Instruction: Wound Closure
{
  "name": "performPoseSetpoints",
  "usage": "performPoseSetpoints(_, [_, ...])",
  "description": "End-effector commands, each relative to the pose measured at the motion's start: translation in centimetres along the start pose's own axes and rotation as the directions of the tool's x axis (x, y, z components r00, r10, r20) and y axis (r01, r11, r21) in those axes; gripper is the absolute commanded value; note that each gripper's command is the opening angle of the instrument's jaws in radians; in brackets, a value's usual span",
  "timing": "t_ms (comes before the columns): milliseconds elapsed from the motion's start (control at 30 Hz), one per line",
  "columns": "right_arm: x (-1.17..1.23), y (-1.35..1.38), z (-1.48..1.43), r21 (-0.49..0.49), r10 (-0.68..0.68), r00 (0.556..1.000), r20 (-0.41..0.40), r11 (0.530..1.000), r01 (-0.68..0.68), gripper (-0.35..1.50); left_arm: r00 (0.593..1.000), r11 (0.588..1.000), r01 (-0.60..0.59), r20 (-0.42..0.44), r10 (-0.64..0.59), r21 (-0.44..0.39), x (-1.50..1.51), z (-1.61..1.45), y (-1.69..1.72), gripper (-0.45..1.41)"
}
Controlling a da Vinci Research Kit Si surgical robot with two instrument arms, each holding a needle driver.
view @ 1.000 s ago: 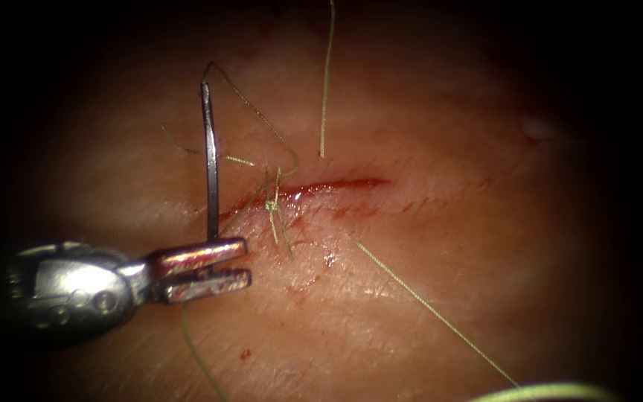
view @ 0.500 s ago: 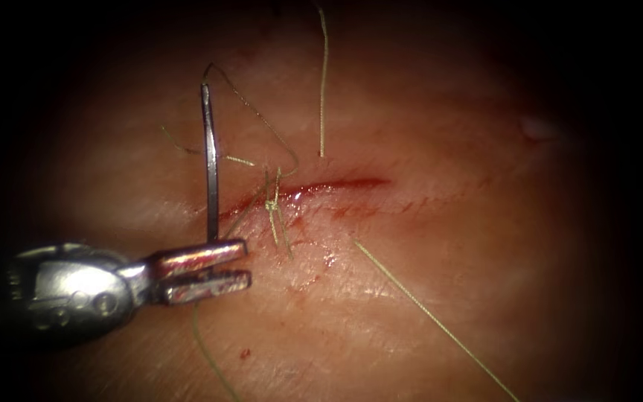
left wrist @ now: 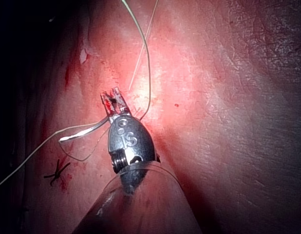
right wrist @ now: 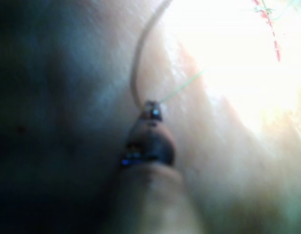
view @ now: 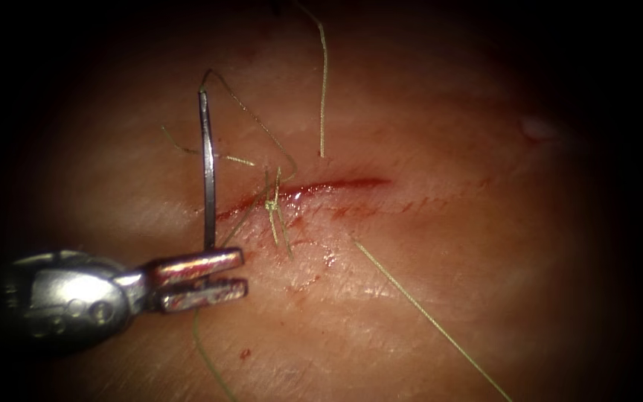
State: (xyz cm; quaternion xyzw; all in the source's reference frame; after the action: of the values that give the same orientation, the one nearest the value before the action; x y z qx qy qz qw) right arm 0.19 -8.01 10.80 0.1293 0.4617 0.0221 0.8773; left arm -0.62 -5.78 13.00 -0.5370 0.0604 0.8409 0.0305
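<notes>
Left of the cut (view: 303, 189), our left tool (view: 201, 278) has slid back a little, fingers closed on the needle's (view: 207, 171) end; our right tool (right wrist: 151, 113) grips thread (view: 426, 313). Next needs a steady hold.

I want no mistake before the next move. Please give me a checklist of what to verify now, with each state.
1. Left tool holds the needle near its end away from the thread: ok.
2. Needle's visible length is out of the tissue: ok.
3. Thread clear of the needle: cannot tell.
4. Right tool grips thread: cannot tell; thread meets its tip.
5. Knot sits on the cut: ok.
</notes>
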Motion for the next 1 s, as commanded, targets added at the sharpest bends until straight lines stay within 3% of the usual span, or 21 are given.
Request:
performPoseSetpoints(33, [-0.04, -0.08, 0.08, 0.012, -0.003, 1.0, 0.007, 1.0, 0.003, -0.35, 1.0, 1.0, -0.001, -0.002, 0.001, 0.0, -0.05, 0.06, -0.01, -0.45])
performPoseSetpoints(100, [-0.04, -0.13, 0.06, 0.018, -0.001, 1.0, 0.005, 1.0, 0.001, -0.35, 1.0, 1.0, -0.001, -0.002, 0.001, 0.0, -0.05, 0.06, -0.01, -0.45])
performPoseSetpoints(133, [-0.03, -0.12, 0.05, 0.019, 0.001, 1.0, 0.006, 1.0, -0.001, 0.12, 1.0, 1.0, -0.001, -0.002, 0.001, 0.0, -0.05, 0.06, -0.01, -0.45])
performPoseSetpoints(167, [-0.01, -0.08, 0.01, 0.007, 0.005, 1.0, 0.013, 1.0, -0.005, 0.79, 1.0, 1.0, -0.001, -0.002, 0.001, 0.0, -0.05, 0.06, -0.01, -0.45])
performPoseSetpoints(200, [0.0, -0.03, -0.02, -0.016, 0.009, 1.0, 0.02, 1.0, -0.009, 1.09, 1.0, 1.0, -0.001, -0.002, 0.001, 0.0, -0.05, 0.06, -0.01, -0.45])
performPoseSetpoints(233, [0.02, 0.03, -0.07, -0.042, 0.015, 0.999, 0.029, 0.999, -0.014, 1.21, 1.0, 1.0, -0.001, -0.002, 0.001, 0.0, -0.05, 0.06, -0.01, -0.45])
performPoseSetpoints(333, [0.06, 0.24, -0.2, -0.098, 0.037, 0.998, 0.048, 0.995, -0.032, 1.3, 1.0, 1.0, -0.001, -0.002, 0.001, 0.0, -0.05, 0.06, -0.02, -0.45])
performPoseSetpoints(400, [0.11, 0.62, -0.41, -0.119, -0.003, 0.997, 0.071, 0.993, 0.011, 1.35, 1.0, 1.0, -0.001, -0.002, 0.001, 0.0, -0.05, 0.06, -0.02, -0.45])
performPoseSetpoints(433, [0.11, 0.62, -0.41, -0.119, -0.003, 0.997, 0.071, 0.993, 0.011, 1.35, 1.0, 1.0, -0.001, -0.002, 0.001, 0.0, -0.05, 0.06, -0.02, -0.45])
performPoseSetpoints(500, [0.18, 1.03, -0.58, -0.148, -0.043, 0.992, 0.115, 0.987, 0.06, 1.38, 1.0, 1.0, -0.001, -0.002, 0.001, -0.001, -0.05, 0.06, -0.02, -0.45])
performPoseSetpoints(533, [0.18, 1.03, -0.58, -0.148, -0.043, 0.992, 0.115, 0.987, 0.06, 1.38, 1.0, 1.0, -0.001, -0.002, 0.001, -0.001, -0.05, 0.06, -0.02, -0.45])
performPoseSetpoints(633, [0.29, 1.57, -0.59, -0.182, -0.032, 0.992, 0.12, 0.982, 0.054, 1.31, 1.0, 1.0, -0.002, -0.003, 0.002, -0.002, -0.06, 0.06, -0.03, -0.45])
performPoseSetpoints(700, [0.33, 1.83, -0.45, -0.236, -0.011, 0.997, 0.076, 0.971, 0.029, 1.35, 1.0, 1.0, -0.002, -0.003, 0.002, -0.002, -0.06, 0.06, -0.03, -0.45])
performPoseSetpoints(767, [0.35, 2.09, -0.11, -0.313, 0.012, 0.999, 0.036, 0.95, 0.0, 1.38, 1.0, 1.0, -0.002, -0.003, 0.002, -0.001, -0.06, 0.06, -0.03, -0.45])
performPoseSetpoints(800, [0.35, 2.09, -0.11, -0.313, 0.012, 0.999, 0.036, 0.95, 0.0, 1.38, 1.0, 1.0, -0.002, -0.003, 0.002, -0.001, -0.06, 0.06, -0.03, -0.45])
performPoseSetpoints(833, [0.36, 2.19, 0.14, -0.332, 0.018, 1.0, 0.017, 0.943, -0.011, 1.41, 1.0, 1.0, -0.002, -0.003, 0.002, -0.001, -0.06, 0.06, -0.02, -0.45])
performPoseSetpoints(900, [0.35, 2.26, 0.44, -0.332, 0.012, 1.0, -0.007, 0.943, -0.014, 1.4, 1.0, 1.0, -0.002, -0.003, 0.002, -0.002, -0.06, 0.06, -0.03, -0.45])
performPoseSetpoints(933, [0.35, 2.26, 0.44, -0.332, 0.012, 1.0, -0.007, 0.943, -0.014, 1.4, 1.0, 1.0, -0.002, -0.003, 0.002, -0.002, -0.06, 0.06, -0.03, -0.45])
performPoseSetpoints(1000, [0.35, 2.29, 0.84, -0.326, -0.002, 0.999, -0.035, 0.945, -0.01, 1.38, 1.0, 1.0, -0.002, -0.001, 0.002, -0.004, -0.07, 0.05, -0.03, -0.45])
